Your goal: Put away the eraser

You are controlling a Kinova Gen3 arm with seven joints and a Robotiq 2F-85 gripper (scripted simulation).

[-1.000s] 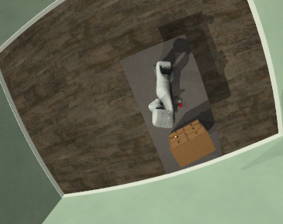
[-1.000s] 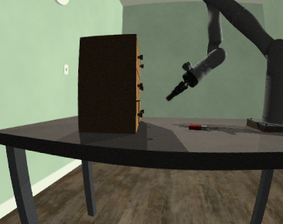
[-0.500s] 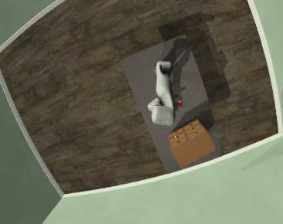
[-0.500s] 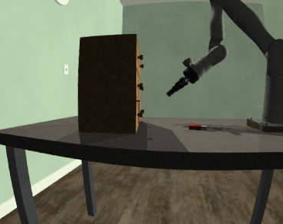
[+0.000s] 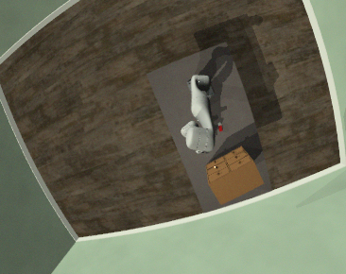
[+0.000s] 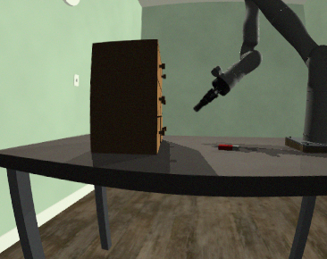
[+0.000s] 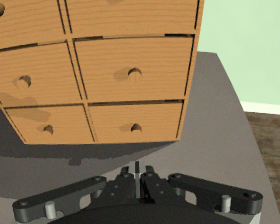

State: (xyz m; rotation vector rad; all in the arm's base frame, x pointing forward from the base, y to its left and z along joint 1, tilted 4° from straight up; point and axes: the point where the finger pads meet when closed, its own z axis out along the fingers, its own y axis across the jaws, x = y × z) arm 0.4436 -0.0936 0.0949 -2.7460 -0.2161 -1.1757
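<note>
We see pale green walls [image 5: 255, 236] [image 6: 192, 40] [image 7: 246, 50] with white skirting [image 5: 274, 190] [image 6: 40, 219] [image 7: 266, 109], a brown wooden floor [image 5: 99, 123] [image 6: 156, 223] [image 7: 276, 145], and one grey desk [image 5: 170, 90] [image 6: 188, 156] [image 7: 216, 120] on straight legs, where shadows are falling.

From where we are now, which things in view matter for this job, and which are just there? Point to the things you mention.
Part of the job:
- red-and-white eraser [image 5: 220, 128] [image 6: 226, 147]
- chest [image 5: 238, 181] [image 6: 125, 98] [image 7: 136, 55]
- table [image 5: 170, 90] [image 6: 259, 167] [image 7: 211, 100]

Just there:
- wall outlet plate [image 6: 76, 80]
- floor [image 5: 109, 118] [image 6: 138, 223] [image 7: 276, 132]

Some plain room, hard to name more closely: pale green walls [image 6: 201, 103] with white skirting, a wall plate [image 6: 76, 80], and dark wood-plank flooring [image 5: 99, 123] [image 6: 170, 223]. Ahead of the hand [image 6: 206, 100] [image 7: 137, 182], a wooden chest of drawers [image 5: 236, 181] [image 6: 125, 98] [image 7: 133, 55] gives the grey tabletop [image 5: 170, 94] [image 6: 188, 162] [image 7: 211, 125] a homely touch.
</note>
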